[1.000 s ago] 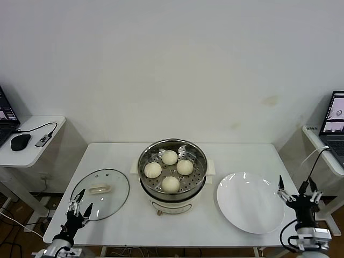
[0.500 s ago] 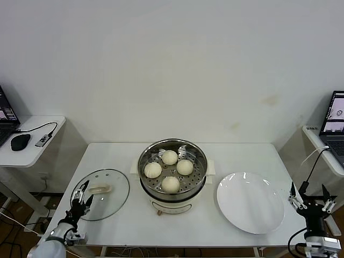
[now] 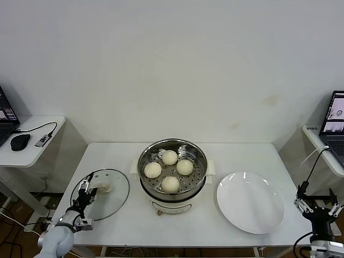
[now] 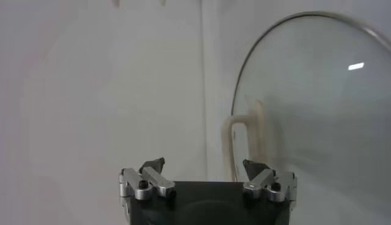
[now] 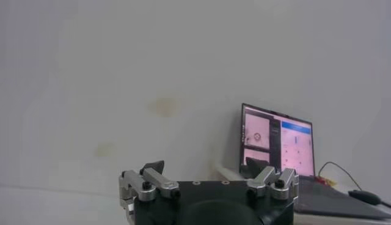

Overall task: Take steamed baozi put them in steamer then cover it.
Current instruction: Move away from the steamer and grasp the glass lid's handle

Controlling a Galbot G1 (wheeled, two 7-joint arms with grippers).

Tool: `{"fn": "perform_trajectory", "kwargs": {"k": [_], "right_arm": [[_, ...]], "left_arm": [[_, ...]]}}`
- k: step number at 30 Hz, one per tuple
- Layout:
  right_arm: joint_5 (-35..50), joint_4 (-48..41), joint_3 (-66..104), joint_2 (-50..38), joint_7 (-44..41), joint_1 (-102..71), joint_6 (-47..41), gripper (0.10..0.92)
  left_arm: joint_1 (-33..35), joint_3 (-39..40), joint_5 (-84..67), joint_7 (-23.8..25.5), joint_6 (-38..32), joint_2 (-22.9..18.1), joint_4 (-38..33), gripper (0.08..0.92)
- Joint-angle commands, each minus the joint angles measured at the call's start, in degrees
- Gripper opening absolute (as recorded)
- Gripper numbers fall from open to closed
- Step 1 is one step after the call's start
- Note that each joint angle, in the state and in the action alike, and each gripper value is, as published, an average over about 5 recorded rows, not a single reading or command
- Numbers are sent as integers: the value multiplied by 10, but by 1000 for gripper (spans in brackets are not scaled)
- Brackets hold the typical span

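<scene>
All four baozi [image 3: 170, 170] already sit inside the steamer [image 3: 172, 171], which stands in the middle of the counter [image 3: 134, 226], so I judge that only the covering remains. The cover [image 3: 103, 194] lies flat on the counter to the left of the steamer, near but not touching it, with its handle [image 3: 102, 188] at the centre. My left pincer [image 3: 84, 194] is released, with the jaws standing wide, and it hovers over the cover's near-left part, just beside the handle; in the left wrist view the handle [image 4: 243, 145] is in front of the pincer [image 4: 204, 166] but toward one jaw, not between both. To do this step well, I should centre the jaws across the narrow side of the handle, go down, clench firmly, and lift straight up before moving toward the steamer. The cover's outer rim is close to the counter's left edge, so I must not push it outward. Between cover and steamer the counter is bare, which gives room for the carry. My right pincer [image 3: 317, 203] is also released and waits off the counter's right edge, beyond the plate [image 3: 250, 202], well apart from the steamer.
</scene>
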Motion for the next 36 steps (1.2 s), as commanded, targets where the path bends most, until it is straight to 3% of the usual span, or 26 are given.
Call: {"fn": "perform_trajectory", "kwargs": {"k": [1, 11, 19, 27, 36], "right_arm": [[-5, -5, 2, 2, 0, 0, 2, 823], [-15, -7, -8, 5, -2, 1, 2, 823], [-20, -8, -15, 7, -3, 1, 2, 823], [-23, -7, -17, 7, -4, -1, 2, 823], [-27, -8, -18, 8, -6, -3, 3, 823]], "left_arm": [[-47, 10, 5, 0, 0, 0, 57, 823], [-48, 9, -3, 2, -2, 1, 59, 820], [-45, 11, -13, 11, -2, 7, 47, 661], [-53, 18, -15, 13, -2, 4, 60, 720], [-60, 19, -17, 11, -1, -2, 73, 706]]}}
